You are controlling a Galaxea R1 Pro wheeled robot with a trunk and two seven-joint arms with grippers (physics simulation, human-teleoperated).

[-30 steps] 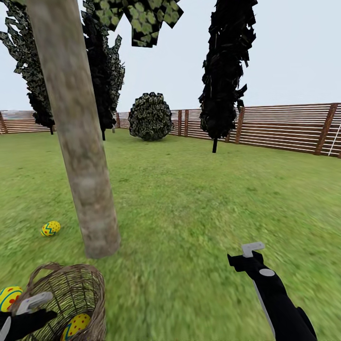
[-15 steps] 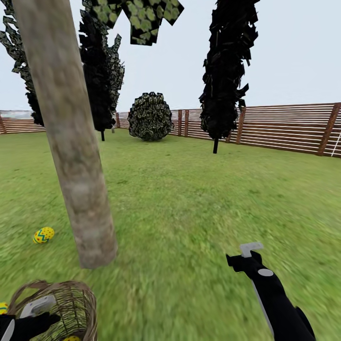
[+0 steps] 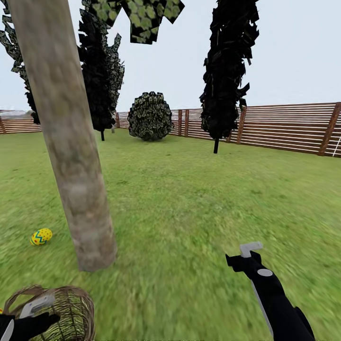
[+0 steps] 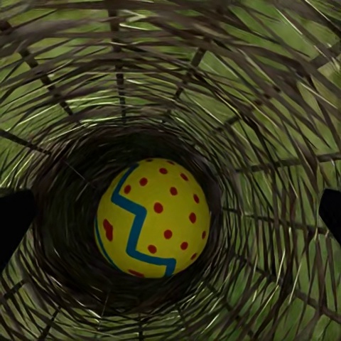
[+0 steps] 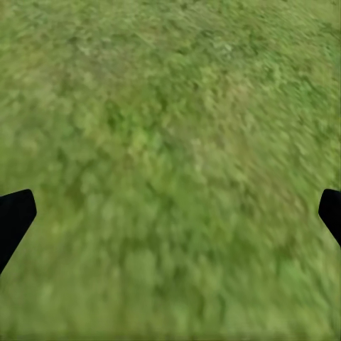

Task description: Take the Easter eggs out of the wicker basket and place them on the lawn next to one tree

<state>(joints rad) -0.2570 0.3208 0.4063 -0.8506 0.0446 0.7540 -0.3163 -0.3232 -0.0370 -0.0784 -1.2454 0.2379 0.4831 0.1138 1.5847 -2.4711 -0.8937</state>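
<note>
Two grippers are mine to watch. My left gripper (image 4: 170,213) hangs over the mouth of the small round brown open-weave wicker basket (image 3: 71,308), its dark fingertips (image 4: 14,220) spread wide at the edges of the left wrist view and holding nothing. Looking down through them, I see one yellow egg with red dots and a blue-green zigzag band (image 4: 153,217) lying at the bottom of the basket, ringed by the weave. In the head view the basket sits at the lower left corner, with my left arm across it.

My right gripper (image 3: 250,249) hovers above bare green grass (image 5: 170,142), well apart from the basket; its fingertips (image 5: 14,217) are also spread wide and empty.

Beyond the basket stands the thick, bare, mottled grey-tan tree trunk (image 3: 71,156), rising from the lawn (image 3: 199,199). A second yellow patterned egg (image 3: 41,236) rests on the grass near the trunk's base, on its left side. I cannot see a third egg clearly. Farther off are narrow black-leaved trees (image 3: 227,71), a round dark bush (image 3: 150,116) and the brown slatted wooden fence (image 3: 284,128).
</note>
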